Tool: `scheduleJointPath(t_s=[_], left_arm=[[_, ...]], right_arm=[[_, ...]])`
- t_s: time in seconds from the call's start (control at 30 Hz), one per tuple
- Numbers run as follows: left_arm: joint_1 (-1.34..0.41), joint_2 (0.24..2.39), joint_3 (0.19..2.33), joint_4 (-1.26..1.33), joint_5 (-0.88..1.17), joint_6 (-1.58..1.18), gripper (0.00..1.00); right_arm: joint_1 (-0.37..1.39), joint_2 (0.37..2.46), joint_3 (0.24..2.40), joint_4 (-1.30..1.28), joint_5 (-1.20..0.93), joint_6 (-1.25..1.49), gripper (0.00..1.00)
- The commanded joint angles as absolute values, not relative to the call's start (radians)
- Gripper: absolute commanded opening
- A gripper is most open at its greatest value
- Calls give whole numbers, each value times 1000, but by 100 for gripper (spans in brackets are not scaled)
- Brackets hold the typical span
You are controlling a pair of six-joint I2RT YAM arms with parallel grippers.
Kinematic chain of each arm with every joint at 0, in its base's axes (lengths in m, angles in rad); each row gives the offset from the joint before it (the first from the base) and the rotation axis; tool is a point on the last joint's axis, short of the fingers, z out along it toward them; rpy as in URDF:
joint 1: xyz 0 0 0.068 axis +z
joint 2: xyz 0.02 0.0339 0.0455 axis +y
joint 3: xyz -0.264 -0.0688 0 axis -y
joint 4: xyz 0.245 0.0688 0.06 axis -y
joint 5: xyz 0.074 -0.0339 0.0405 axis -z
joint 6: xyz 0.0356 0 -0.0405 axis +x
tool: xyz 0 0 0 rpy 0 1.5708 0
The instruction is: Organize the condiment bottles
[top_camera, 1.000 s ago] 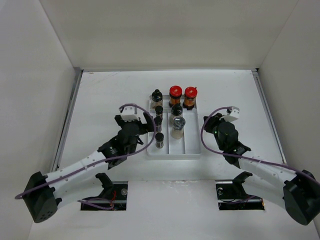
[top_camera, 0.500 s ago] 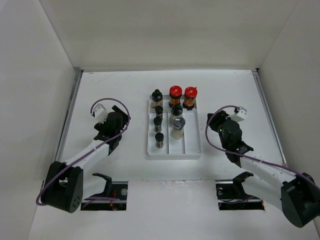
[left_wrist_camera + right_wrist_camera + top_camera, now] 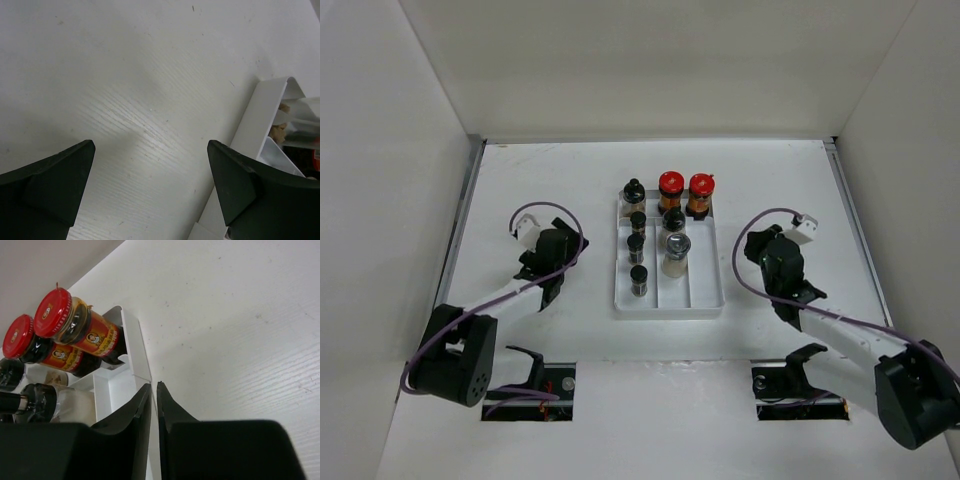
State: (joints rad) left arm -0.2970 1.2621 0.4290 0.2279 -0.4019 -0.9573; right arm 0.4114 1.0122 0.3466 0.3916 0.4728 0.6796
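The condiment bottles stand in the white divided tray point(image 3: 695, 295). Two red-capped jars point(image 3: 670, 183) point(image 3: 700, 185) are at its far end. Black-capped bottles point(image 3: 638, 221) line the left lane. A silver-capped jar point(image 3: 677, 246) stands in the middle lane in front of another black cap point(image 3: 673, 218). My left gripper point(image 3: 550, 270) hovers over bare table left of the tray, open and holding nothing point(image 3: 151, 145). My right gripper point(image 3: 757, 247) is right of the tray, shut on nothing point(image 3: 154, 385). The red-capped jars point(image 3: 95, 335) lie ahead and to its left in the right wrist view.
The tray's left wall point(image 3: 265, 115) shows at the right edge of the left wrist view. The tray's right wall point(image 3: 132, 340) stands just beyond the right fingertips. White walls enclose the table on three sides. The near part of the tray's lanes holds nothing.
My left arm has drawn back from the tray's left side and folded toward the left. My right arm has shifted slightly right, away from the tray. The bottles have not moved.
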Motion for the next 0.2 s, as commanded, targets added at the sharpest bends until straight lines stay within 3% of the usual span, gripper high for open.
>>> scheduleJointPath(t_s=[0.0, 0.17], left_arm=[[-292, 1209, 379, 357, -345, -968, 100], [-304, 1163, 367, 364, -348, -936, 100]], right_arm=[[406, 1034, 399, 370, 502, 684, 13], [410, 1046, 429, 345, 515, 673, 14]])
